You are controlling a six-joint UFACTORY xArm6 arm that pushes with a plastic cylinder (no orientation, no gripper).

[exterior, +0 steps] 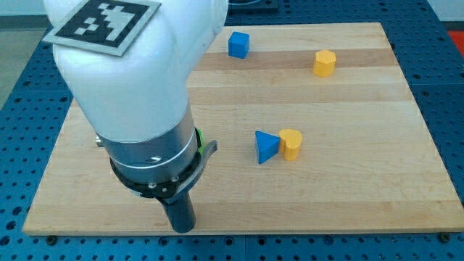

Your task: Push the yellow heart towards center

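Observation:
The yellow heart lies a little right of the board's middle, touching the blue triangle on its left. My tip is near the view's bottom edge of the board, well to the left of and below both blocks, touching neither. A green block peeks out from behind the arm, mostly hidden.
A blue cube sits near the view's top centre. A yellow hexagonal block sits at the top right. The wooden board lies on a blue perforated table. The arm's white body hides the board's left part.

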